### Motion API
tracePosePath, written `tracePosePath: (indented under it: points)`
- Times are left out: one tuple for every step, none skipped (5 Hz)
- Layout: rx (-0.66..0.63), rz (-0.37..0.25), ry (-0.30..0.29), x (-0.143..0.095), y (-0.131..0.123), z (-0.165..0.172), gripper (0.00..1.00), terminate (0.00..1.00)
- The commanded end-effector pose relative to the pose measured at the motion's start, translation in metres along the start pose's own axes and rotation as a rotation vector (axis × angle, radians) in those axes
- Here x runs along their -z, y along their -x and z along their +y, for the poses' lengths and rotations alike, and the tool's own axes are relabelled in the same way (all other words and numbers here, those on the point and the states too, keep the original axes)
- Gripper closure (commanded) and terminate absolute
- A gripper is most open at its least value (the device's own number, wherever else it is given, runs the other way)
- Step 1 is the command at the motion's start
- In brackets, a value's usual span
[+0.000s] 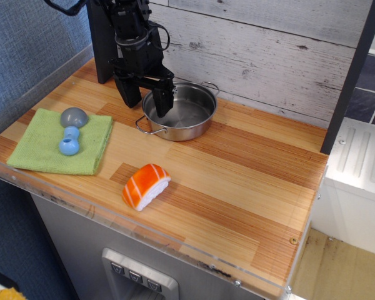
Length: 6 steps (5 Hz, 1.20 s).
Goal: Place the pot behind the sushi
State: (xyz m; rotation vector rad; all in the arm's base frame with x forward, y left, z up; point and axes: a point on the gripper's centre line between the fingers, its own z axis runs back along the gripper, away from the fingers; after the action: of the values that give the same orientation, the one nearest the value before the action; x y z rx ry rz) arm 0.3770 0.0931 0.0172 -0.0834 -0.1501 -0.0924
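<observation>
The shiny steel pot (pixel 189 114) with two wire loop handles sits on the wooden counter near the back wall, behind the sushi. The sushi (pixel 145 185), orange with white stripes over white rice, lies near the front edge. My gripper (pixel 146 100) hangs over the pot's left rim with its jaws open. One finger is outside the rim on the left, the other finger (pixel 164 102) is inside the pot. It holds nothing.
A green cloth (pixel 57 142) lies at the left front with a grey-and-blue toy (pixel 70 130) on it. The arm's dark base (pixel 103 44) stands at the back left. The plank wall (pixel 269 44) runs behind the pot. The counter's edge (pixel 175 240) is in front of the sushi.
</observation>
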Motion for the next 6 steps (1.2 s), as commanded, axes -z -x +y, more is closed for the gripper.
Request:
tracePosePath:
  points:
    - [0.036,-0.141,-0.037,-0.066,-0.012,-0.007,0.0,0.0]
    - [0.046,-0.175,-0.033,-0.087,-0.01,-0.015,0.0,0.0]
    - [0.062,-0.201,-0.01,-0.105,-0.002,-0.022,0.0,0.0]
    - [0.062,-0.201,-0.01,-0.105,-0.002,-0.022,0.0,0.0]
    - [0.062,-0.201,-0.01,-0.105,-0.002,-0.022,0.0,0.0]
    - [0.062,-0.201,-0.01,-0.105,-0.002,-0.022,0.0,0.0]
